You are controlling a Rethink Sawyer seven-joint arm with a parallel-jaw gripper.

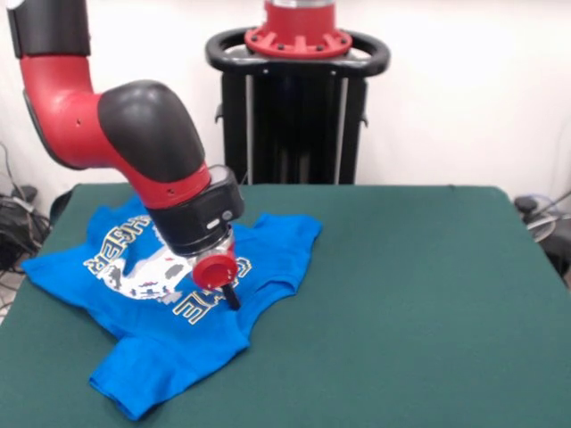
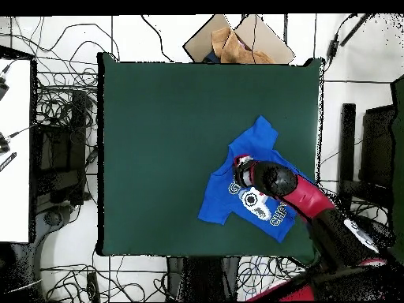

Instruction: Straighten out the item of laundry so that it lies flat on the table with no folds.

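The item of laundry (image 1: 156,352) is a bright blue T-shirt lying print side up on the left part of the green table (image 1: 410,294). White lettering and a white print show beside the arm. One sleeve points toward the table's near edge, and the cloth bunches a little at the neckline, on the right. My gripper (image 1: 230,296) hangs low over the shirt's middle, its tip at the lettering; the wrist hides how it is set. In the overhead view the shirt (image 2: 222,199) lies near the table's (image 2: 173,118) lower right corner, with the gripper (image 2: 241,168) over it.
The black pedestal (image 1: 299,116) stands behind the table. A cardboard box (image 2: 237,43) sits beyond the table's top edge in the overhead view. Cables (image 2: 67,118) lie on the floor around the table, and a white desk (image 2: 14,150) is at the left.
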